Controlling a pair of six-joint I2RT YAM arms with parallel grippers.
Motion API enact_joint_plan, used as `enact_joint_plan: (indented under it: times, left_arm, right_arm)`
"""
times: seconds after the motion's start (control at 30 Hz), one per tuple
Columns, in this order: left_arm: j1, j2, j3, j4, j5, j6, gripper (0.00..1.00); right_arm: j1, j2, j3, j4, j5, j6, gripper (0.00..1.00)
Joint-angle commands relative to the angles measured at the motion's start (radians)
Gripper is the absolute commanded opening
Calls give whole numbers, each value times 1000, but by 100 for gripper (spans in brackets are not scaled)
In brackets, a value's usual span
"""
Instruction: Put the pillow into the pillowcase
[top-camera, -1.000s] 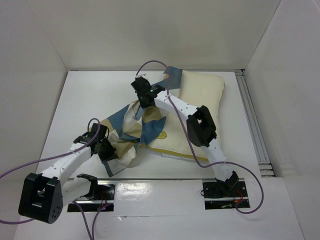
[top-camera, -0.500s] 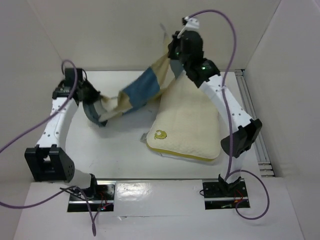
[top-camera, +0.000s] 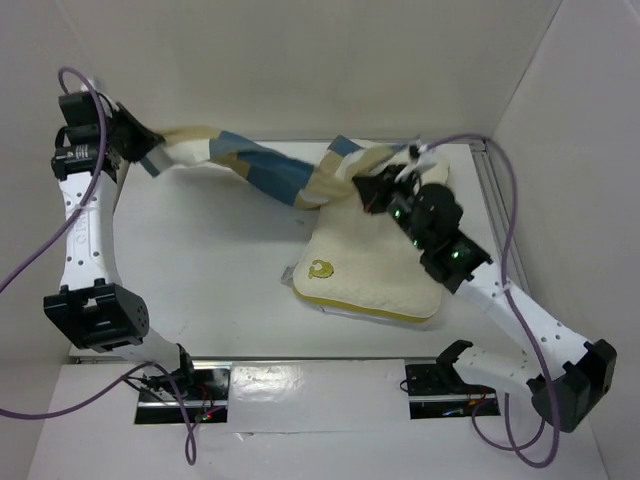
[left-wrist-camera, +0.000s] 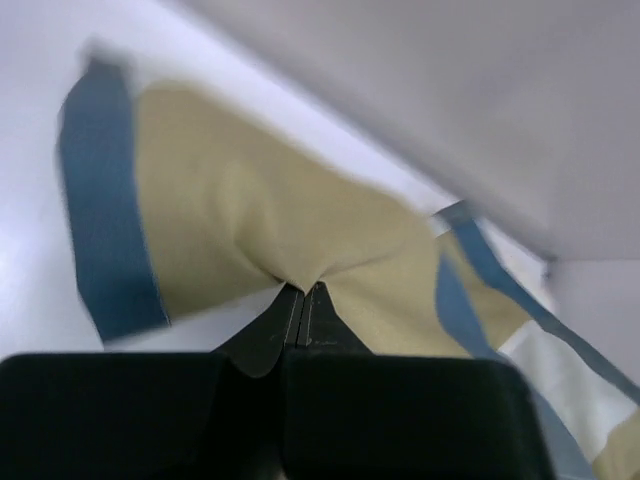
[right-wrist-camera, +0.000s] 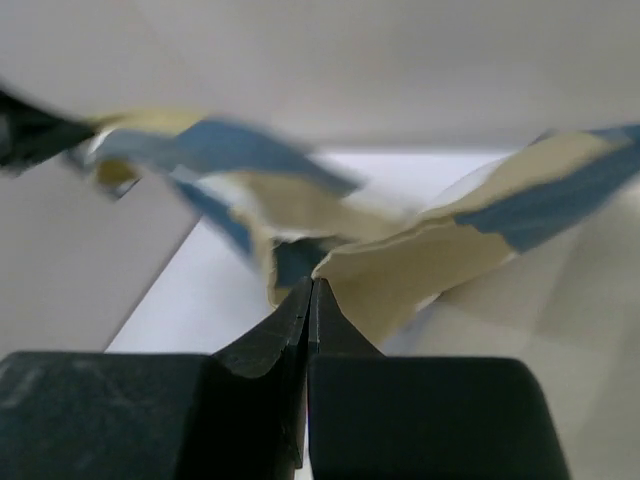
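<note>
At 10–2 o'clock, case (top-camera: 255, 168) now lifted off pillow (top-camera: 378, 268), stretched out. L gripper (top-camera: 138, 148) & R gripper (top-camera: 363, 190) pinch its ends. Mouth likely next.

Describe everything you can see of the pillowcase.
The pillowcase is thin, limp fabric in blue, tan and cream checks with blue edging. It hangs in the air, bunched into a twisted band strung between the two pairs of jaws, sagging slightly in the middle. The left jaws, shut, pinch a tan panel near a blue edge at the far left. The right jaws, shut, pinch a tan fold at its other end, above the far edge of the pillow. Whether it touches the pillow is unclear.
</note>
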Motion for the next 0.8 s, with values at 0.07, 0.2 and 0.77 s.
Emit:
enact_joint_plan:
  times: [0.07,0.2,0.77]
  left_arm:
    - [73,-85,-358,23,-108,44,0]
    - [111,-32,-468,3,-108,50,24]
    - [-357,13,-449,8,-17,109,75]
  right_arm:
    - [277,-51,-414,150,-85,158,0]
    - [570,4,-447,-44,126,219,62]
    - [499,-102,-103,-980,760,608,84]
